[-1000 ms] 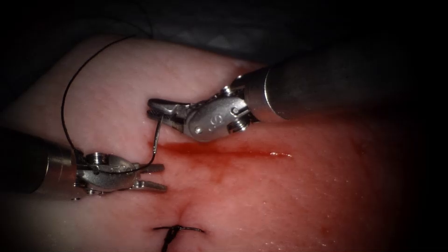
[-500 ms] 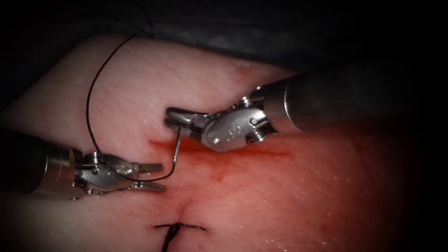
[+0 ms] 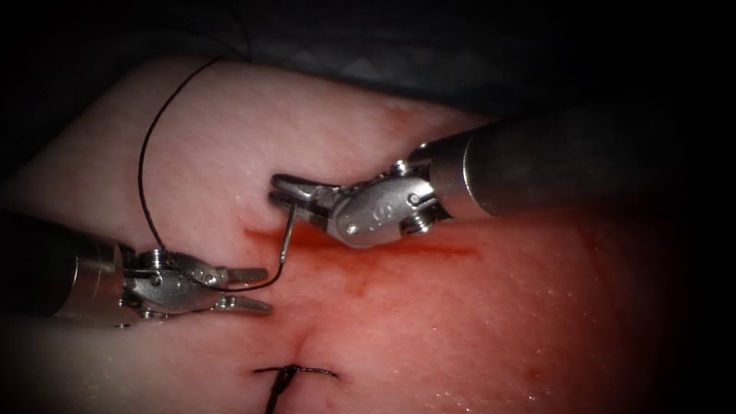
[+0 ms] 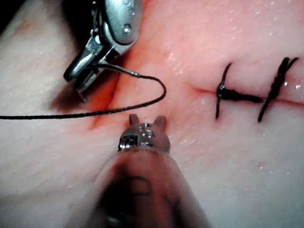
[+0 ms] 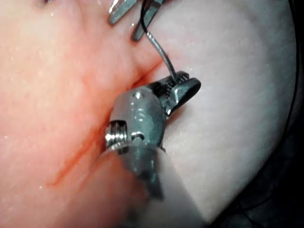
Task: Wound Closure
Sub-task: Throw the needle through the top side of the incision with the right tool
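My right tool is shut on the curved needle, which hangs free over the left end of the red cut and is not in the tissue. The needle's threaded end curves down toward my left tool, whose jaws stand open and hold nothing. Black thread runs from that end over the left tool's upper jaw, then loops up and away on the left. The left wrist view shows the right tool gripping the needle, with thread in front of my open left jaws. The right wrist view shows the needle in the shut jaws.
A tied black stitch sits at the near edge of the tissue; the left wrist view shows it beside a second stitch. Red fluid stains the tissue around the cut. Dark cloth lies behind the tissue.
The right tool moved to the right with the needle, drawing it out from along the left tool's open jaws, and the thread loop followed. In the last half second almost nothing moved.
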Robot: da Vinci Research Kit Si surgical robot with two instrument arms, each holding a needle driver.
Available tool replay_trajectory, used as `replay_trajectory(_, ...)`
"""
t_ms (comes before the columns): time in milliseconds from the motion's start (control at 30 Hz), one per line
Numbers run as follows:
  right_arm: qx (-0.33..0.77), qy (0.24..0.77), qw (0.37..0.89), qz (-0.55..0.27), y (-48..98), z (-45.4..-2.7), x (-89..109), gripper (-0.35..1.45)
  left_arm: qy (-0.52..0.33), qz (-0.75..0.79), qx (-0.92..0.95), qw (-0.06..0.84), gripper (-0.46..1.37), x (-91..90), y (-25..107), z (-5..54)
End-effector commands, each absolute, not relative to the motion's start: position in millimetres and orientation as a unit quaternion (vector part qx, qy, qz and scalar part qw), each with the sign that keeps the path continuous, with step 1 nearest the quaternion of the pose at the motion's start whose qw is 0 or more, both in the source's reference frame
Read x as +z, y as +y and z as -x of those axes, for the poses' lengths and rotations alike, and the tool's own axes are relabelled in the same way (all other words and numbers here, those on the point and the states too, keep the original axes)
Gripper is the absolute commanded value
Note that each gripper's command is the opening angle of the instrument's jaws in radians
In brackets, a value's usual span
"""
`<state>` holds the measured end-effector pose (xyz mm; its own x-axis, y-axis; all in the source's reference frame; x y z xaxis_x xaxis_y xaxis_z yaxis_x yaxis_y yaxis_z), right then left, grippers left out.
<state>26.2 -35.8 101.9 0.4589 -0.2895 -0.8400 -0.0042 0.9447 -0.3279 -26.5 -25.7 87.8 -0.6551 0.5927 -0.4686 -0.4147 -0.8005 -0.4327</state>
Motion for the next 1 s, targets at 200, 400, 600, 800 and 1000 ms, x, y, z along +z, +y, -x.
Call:
replay_trajectory(200,-0.062,0.501,0.854,0.123,-36.4,-25.8,102.3,-0.35,-0.146,0.307,0.898,0.28,0.28,87.8,-25.6,26.3)
replay_trajectory(400,-0.063,0.494,0.86,0.107,-37.3,-25.9,103.0,-0.35,-0.145,0.306,0.898,0.28,0.27,87.8,-25.6,26.4)
replay_trajectory(600,-0.059,0.49,0.864,0.099,-38.1,-25.8,104.0,-0.35,-0.145,0.306,0.898,0.28,0.26,87.8,-25.6,26.4)
replay_trajectory(800,-0.052,0.486,0.868,0.089,-38.2,-25.8,104.6,-0.35,-0.145,0.306,0.898,0.281,0.27,87.7,-25.6,26.4)
replay_trajectory(1000,-0.024,0.477,0.877,0.06,-38.5,-26.0,105.7,-0.35,-0.14,0.312,0.896,0.284,0.34,87.9,-25.4,26.7)
